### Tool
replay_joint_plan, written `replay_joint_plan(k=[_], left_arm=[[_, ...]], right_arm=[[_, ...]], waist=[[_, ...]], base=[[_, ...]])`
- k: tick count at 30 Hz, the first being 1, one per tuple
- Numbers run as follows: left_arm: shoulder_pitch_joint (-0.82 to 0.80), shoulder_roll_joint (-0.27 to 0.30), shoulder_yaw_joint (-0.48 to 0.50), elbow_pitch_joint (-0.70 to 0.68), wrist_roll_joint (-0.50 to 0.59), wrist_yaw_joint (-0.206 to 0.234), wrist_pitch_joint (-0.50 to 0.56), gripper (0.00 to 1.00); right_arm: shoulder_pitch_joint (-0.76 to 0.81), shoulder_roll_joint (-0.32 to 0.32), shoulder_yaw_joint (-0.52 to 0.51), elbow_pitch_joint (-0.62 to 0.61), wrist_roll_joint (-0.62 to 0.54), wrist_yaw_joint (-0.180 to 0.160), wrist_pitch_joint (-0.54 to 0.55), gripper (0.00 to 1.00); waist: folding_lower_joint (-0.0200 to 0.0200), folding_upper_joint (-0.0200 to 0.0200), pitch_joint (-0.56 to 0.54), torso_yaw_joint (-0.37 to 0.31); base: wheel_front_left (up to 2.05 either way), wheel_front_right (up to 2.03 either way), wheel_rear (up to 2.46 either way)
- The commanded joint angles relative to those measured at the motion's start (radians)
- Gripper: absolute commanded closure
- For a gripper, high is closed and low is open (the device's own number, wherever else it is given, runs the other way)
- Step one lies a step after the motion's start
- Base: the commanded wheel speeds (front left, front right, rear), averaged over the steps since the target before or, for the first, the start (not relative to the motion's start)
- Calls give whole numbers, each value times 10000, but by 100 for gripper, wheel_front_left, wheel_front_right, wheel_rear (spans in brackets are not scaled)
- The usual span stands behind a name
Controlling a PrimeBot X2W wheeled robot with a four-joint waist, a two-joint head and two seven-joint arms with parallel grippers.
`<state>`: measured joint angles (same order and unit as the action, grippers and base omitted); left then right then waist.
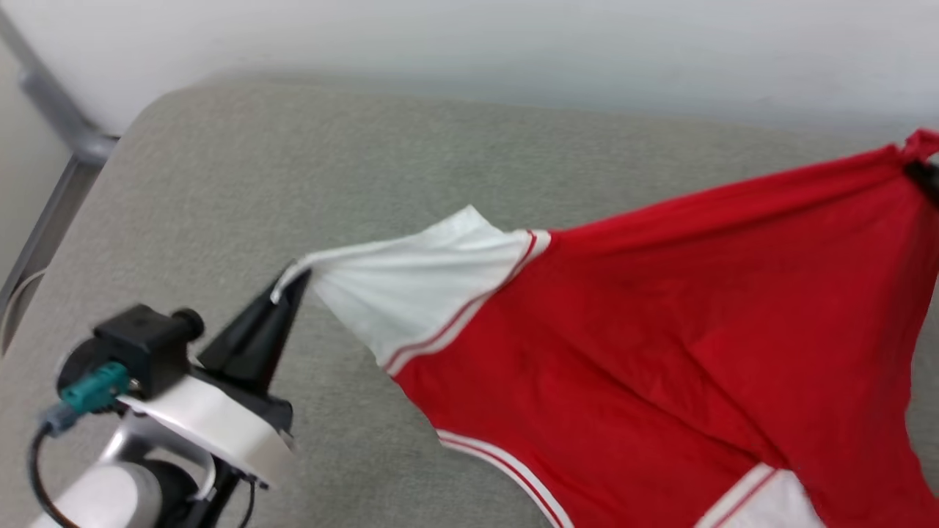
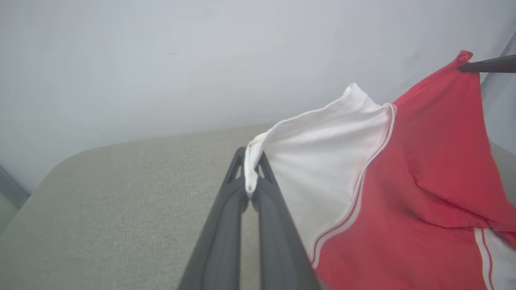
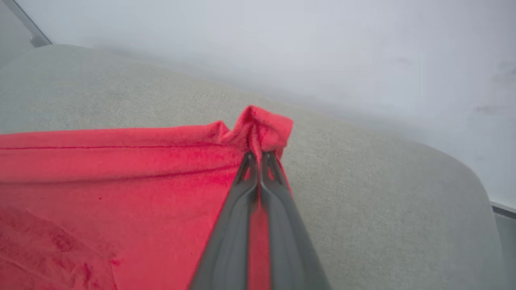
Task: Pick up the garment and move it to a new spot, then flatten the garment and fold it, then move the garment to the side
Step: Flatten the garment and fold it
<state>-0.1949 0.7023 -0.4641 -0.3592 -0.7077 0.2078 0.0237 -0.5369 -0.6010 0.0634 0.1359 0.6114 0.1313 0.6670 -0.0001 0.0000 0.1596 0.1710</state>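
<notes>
— What are your hands doing?
— Your left hand (image 1: 290,282) is clenching on the white sleeve edge of the garment (image 1: 660,330), at nine o'clock in the head view. Your right hand (image 3: 260,155) is pinching a bunched red corner at three o'clock.
— Where's the garment lying?
— It's stretching taut between both hands over the grey surface (image 1: 220,183), sagging toward five o'clock.

The left end effector (image 1: 292,279) had two long, dark, matte fingers (image 2: 219,241) tapering to a point — each with a small triangular cut-out near the tip. Behind sat a white wrist collar (image 1: 213,422), a boxy black camera housing (image 1: 143,345), a teal connector (image 1: 92,389) and a looping black cable (image 1: 35,477).
</notes>
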Motion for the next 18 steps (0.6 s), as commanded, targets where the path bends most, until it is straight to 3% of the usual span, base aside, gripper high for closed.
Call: replay_joint_plan(k=[1, 8, 18], left_arm=[[-226, 54, 144, -61, 63, 92, 1, 100], [-1216, -47, 773, -362, 148, 385, -165, 100], [-2755, 328, 1927, -663, 618, 772, -588, 100]], right_arm=[[-98, -101, -35, -69, -41, -12, -138, 100], [-328, -253, -191, -1017, 103, -12, -808, 100], [-681, -155, -374, -2430, 188, -12, -1091, 100]], waist=[[1, 0, -319, -404], [1, 0, -643, -1039], [1, 0, -624, -1764]], base=[[0, 0, 0], [0, 0, 0], [0, 0, 0]])
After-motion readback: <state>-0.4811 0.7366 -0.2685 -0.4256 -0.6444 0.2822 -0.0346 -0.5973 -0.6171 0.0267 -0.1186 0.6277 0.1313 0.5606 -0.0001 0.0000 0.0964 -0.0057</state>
